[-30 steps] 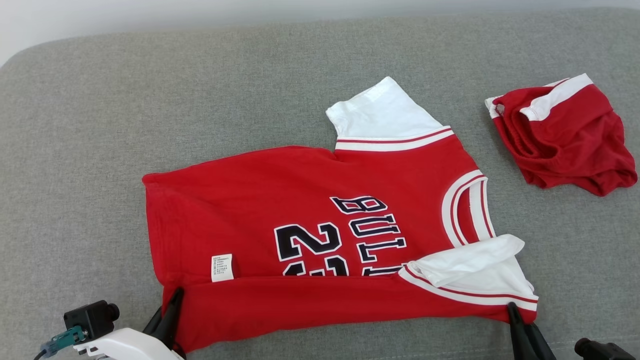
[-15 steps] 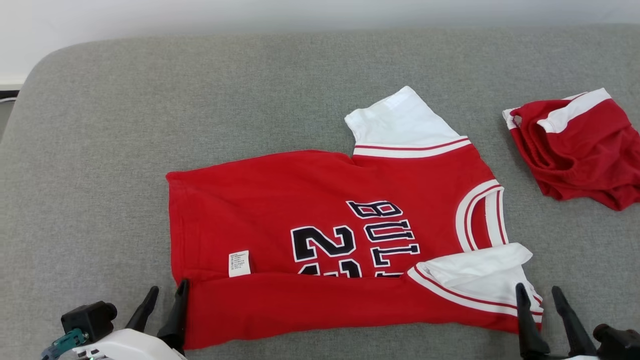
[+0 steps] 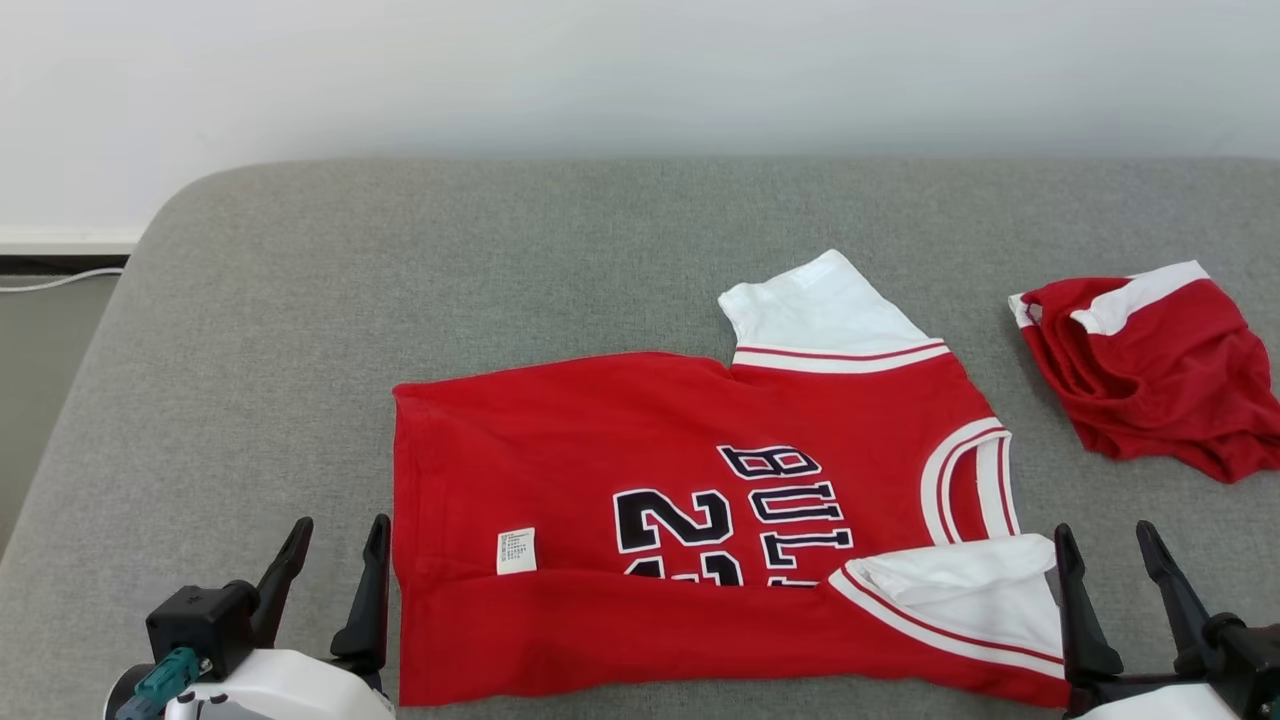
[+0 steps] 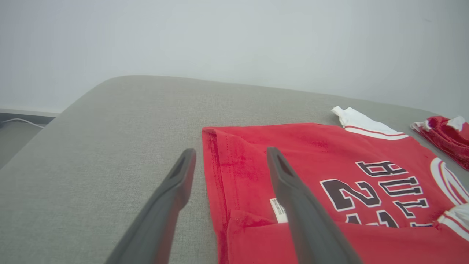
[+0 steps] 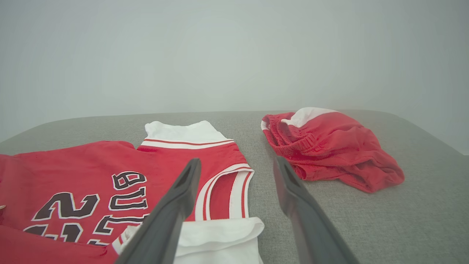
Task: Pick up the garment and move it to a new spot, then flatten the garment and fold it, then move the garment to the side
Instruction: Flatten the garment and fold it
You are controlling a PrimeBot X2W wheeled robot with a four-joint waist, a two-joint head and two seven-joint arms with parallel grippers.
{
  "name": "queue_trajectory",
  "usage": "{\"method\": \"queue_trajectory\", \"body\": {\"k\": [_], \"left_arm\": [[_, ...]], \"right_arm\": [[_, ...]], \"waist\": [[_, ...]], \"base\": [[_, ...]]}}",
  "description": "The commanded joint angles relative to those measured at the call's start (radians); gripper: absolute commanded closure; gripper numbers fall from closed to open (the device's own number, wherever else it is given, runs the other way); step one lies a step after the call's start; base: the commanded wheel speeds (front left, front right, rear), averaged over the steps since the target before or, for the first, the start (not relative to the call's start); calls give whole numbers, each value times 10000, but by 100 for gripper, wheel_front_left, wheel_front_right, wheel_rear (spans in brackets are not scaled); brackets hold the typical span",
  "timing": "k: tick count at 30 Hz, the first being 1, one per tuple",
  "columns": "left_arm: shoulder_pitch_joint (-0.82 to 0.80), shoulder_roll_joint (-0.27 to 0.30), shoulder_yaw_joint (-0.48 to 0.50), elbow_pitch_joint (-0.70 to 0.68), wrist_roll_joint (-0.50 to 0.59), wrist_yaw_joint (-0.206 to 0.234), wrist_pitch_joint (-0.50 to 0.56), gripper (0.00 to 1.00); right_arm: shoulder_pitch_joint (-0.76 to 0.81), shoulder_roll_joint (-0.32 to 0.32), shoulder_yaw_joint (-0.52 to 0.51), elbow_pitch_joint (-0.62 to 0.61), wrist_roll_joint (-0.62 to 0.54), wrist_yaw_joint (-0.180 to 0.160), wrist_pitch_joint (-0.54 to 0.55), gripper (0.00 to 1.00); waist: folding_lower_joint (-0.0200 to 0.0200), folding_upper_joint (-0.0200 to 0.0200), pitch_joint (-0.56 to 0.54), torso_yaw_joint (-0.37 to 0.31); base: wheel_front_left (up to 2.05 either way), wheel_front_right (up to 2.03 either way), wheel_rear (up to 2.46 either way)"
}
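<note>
I count two garments on the grey cushion [image 3: 250, 350]: one red jersey [image 3: 600, 430] and, well apart to its right, one crumpled pair of red shorts [image 3: 1160, 380] with white trim. The jersey lies spread flat in the middle of the cushion with its collar toward my right. Its near edge is folded up over the body in one long strip that covers the lower part of the dark lettering. It has two white sleeves — the far sleeve [image 3: 820, 310] lies flat, the near sleeve [image 3: 960, 590] is doubled over the fold — and one small white label [image 3: 516, 550] just above the strip. Both my claws are released and hold nothing. The left claw [image 3: 340, 522] stands just beside the jersey's hem edge, and the right claw [image 3: 1102, 528] just beside the near sleeve.
</note>
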Motion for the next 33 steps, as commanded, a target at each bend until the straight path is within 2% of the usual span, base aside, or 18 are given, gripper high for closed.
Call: {"method": "queue_trajectory", "body": {"k": [1, 10, 19, 24, 28, 29, 33], "left_arm": [[-187, 384, 311, -436, 211, 234, -1, 0], [428, 574, 147, -1401, 289, 873, 463, 0], [406, 605, 81, -1743, 243, 929, 647, 0], [-188, 480, 40, -1593, 148, 618, 767, 0], [-1147, 146, 45, -1051, -66, 60, 780, 0], [-1147, 146, 45, -1051, -66, 60, 780, 0], [-2047, -133, 107, -346, -390, -570, 840, 0]], "right_arm": [[-272, -208, 324, -220, -115, -13, -39, 0], [-64, -246, 571, -41, 93, -13, 95, 0], [-232, -364, 705, 121, 306, -13, 146, 0], [-931, -638, 753, 399, 517, -13, 253, 0], [-2170, -1167, 986, 956, 780, -13, 425, 0], [-2170, -1167, 986, 956, 780, -13, 425, 0], [-3407, -1651, 1423, 1542, 1049, -13, 618, 0]], "waist": [[0, 0, -301, 86], [0, 0, -888, 96], [0, 0, -790, 123], [0, 0, -351, 284], [0, 0, 296, 574], [0, 0, 296, 574], [0, 0, 934, 746]], "base": [[0, 0, 0], [0, 0, 0], [0, 0, 0], [0, 0, 0], [0, 0, 0], [0, 0, 0], [0, 0, 0]]}}
